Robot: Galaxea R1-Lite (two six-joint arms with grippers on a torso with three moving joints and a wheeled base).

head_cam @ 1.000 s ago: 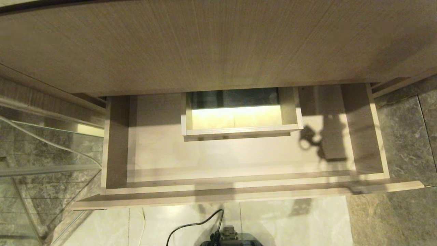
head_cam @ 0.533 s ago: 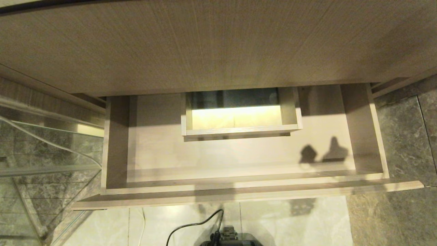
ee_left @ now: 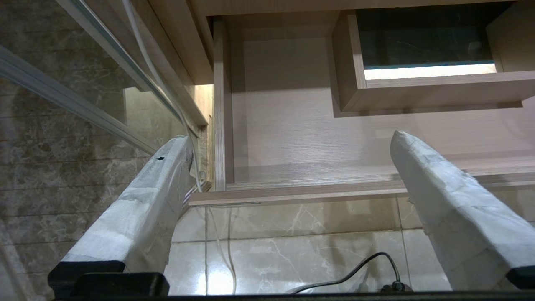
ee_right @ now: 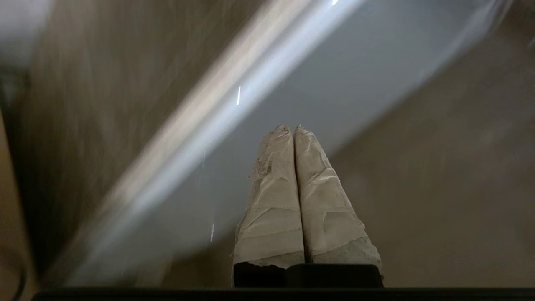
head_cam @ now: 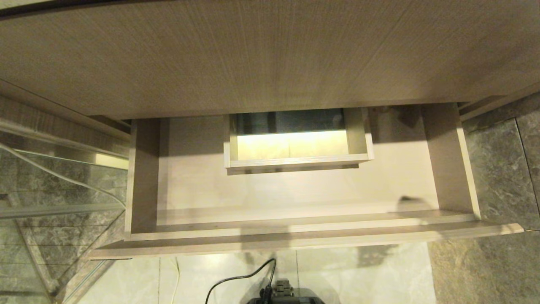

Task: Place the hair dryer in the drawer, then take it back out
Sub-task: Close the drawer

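Note:
The drawer [head_cam: 295,236] stands pulled open below me, wide, shallow and light beige, with a boxed cut-out [head_cam: 297,162] at its mid-back. Its floor is bare. The hair dryer is out of view. Neither gripper shows in the head view. In the left wrist view my left gripper [ee_left: 290,136] is open and empty, hanging before the drawer's [ee_left: 292,190] left front corner. In the right wrist view my right gripper [ee_right: 291,127] is shut with its fingers pressed together and nothing between them, in front of blurred wood-grain surfaces.
A tall wood-grain panel [head_cam: 270,55] overhangs the back of the drawer. A glass pane [head_cam: 55,190] stands at the left. A black cable [head_cam: 240,278] lies on the pale floor tiles near my base. Dark marble floor [head_cam: 498,169] lies at the right.
The shadows on the right part of the drawer floor have slid toward the front wall and shrunk to a small patch. The drawer itself has not moved.

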